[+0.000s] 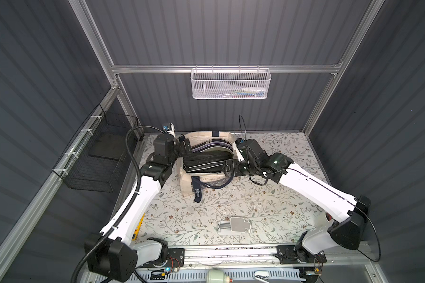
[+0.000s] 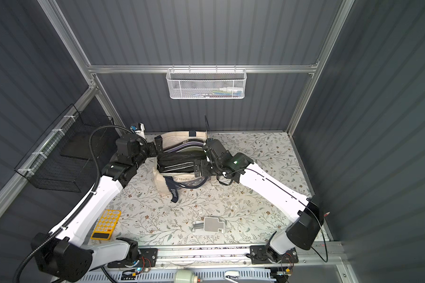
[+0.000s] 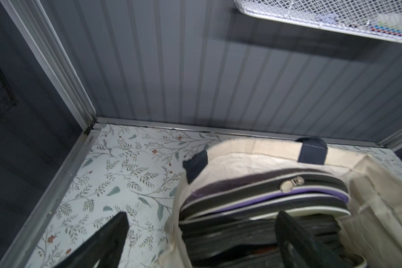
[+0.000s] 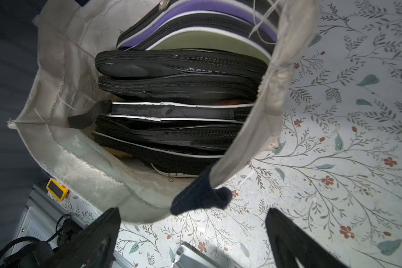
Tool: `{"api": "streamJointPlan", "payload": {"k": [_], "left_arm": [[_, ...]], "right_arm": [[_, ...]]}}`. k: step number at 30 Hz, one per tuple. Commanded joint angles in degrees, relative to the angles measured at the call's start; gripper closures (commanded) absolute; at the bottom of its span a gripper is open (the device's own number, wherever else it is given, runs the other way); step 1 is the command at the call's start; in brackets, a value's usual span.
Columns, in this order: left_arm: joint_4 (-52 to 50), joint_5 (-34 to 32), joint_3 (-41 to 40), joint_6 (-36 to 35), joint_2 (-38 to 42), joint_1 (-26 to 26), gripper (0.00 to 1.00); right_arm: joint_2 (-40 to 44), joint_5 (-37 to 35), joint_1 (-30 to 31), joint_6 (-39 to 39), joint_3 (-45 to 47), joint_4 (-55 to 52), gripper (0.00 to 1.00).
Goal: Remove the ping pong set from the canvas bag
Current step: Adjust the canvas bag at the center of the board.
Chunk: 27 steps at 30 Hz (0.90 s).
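The cream canvas bag [image 1: 185, 183] [image 2: 160, 183] stands mouth-up at the back of the table, and a navy handle [image 1: 197, 193] hangs down its front. Several zipped paddle cases of the ping pong set [image 1: 204, 161] [image 4: 176, 92] stand packed on edge inside, most of them black with white piping and one purple [image 3: 253, 204]. My left gripper [image 3: 202, 232] [image 1: 185, 147] is open astride the bag's left rim [image 3: 253, 160], with one finger outside and one over the cases. Just off the bag's right rim [image 4: 63, 69], my right gripper [image 4: 194, 232] [image 1: 230, 167] is open and holds nothing. A navy handle stub [image 4: 200, 195] lies in front of it.
A yellow calculator [image 2: 106, 224] lies near the left arm's base. A grey-white plastic piece [image 1: 236, 224] sits at the table's front middle. A white mesh basket [image 1: 231, 83] hangs on the back rail, and a black wire basket [image 1: 96, 156] on the left wall.
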<state>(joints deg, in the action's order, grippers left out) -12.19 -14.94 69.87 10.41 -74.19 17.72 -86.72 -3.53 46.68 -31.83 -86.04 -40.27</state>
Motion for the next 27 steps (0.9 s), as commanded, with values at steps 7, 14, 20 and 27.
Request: {"api": "streamJointPlan", "payload": {"k": [7,14,20,27], "left_arm": [[3.6,6.1,13.0,-9.7,-16.9,-2.2,0.01],[2.1,9.9,18.0,-13.9,-23.8,-4.0,0.01],[-2.3,11.9,20.3,-14.8,-26.1,-5.1,1.0],[-3.6,6.8,14.8,-11.7,-22.0,-5.3,1.0]], "right_arm": [[-2.3,-5.4,0.3,-3.0,-0.7,0.6,0.02],[-4.1,-5.7,0.1,-2.8,-2.1,1.1,0.04],[-6.8,-3.6,-0.8,-3.2,-3.2,1.6,0.29],[-9.0,-1.9,-4.3,-3.1,-2.9,2.4,0.95]]}}
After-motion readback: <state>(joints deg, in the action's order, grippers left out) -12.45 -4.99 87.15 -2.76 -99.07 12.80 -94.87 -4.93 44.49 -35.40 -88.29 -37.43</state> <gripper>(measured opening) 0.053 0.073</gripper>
